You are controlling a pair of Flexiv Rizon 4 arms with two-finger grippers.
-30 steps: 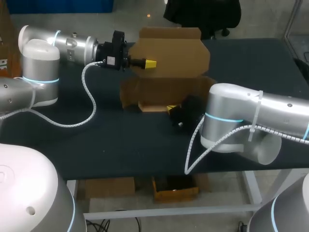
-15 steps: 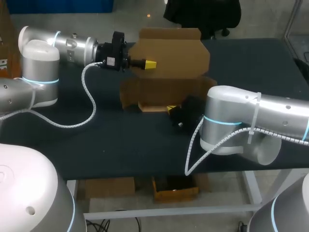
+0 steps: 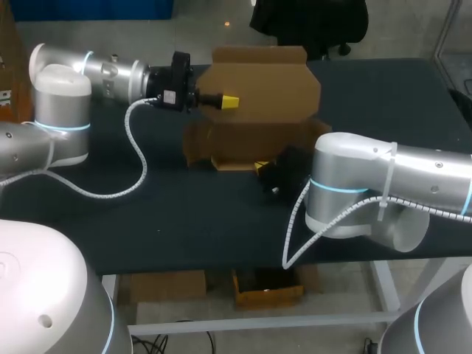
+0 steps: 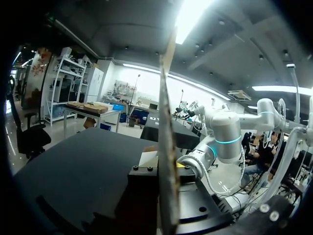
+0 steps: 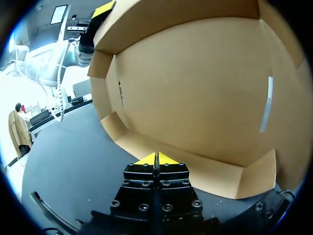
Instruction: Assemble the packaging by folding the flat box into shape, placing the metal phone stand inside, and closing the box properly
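Observation:
The brown cardboard box (image 3: pixel 254 144) stands open in the middle of the table, its lid (image 3: pixel 258 81) raised upright at the back. My left gripper (image 3: pixel 230 99) is shut on the lid's left part; in the left wrist view the lid (image 4: pixel 165 142) runs edge-on between its fingers. My right gripper (image 3: pixel 262 167) is shut and holds nothing, with its yellow tips (image 5: pixel 156 157) together against the box's low front flap (image 5: pixel 200 171). The right wrist view looks into the empty box (image 5: pixel 195 88). No metal phone stand shows in any view.
The dark table (image 3: pixel 147 214) stretches out in front of and to the left of the box. My left arm's white cable (image 3: pixel 136 158) hangs in a loop down to the table at the left. My right arm's bulky elbow (image 3: pixel 354 192) lies low over the table's front right.
My right arm's elbow has edged slightly to the left. The lid and my left gripper have edged slightly toward the front; the box's base and my right gripper stand as before.

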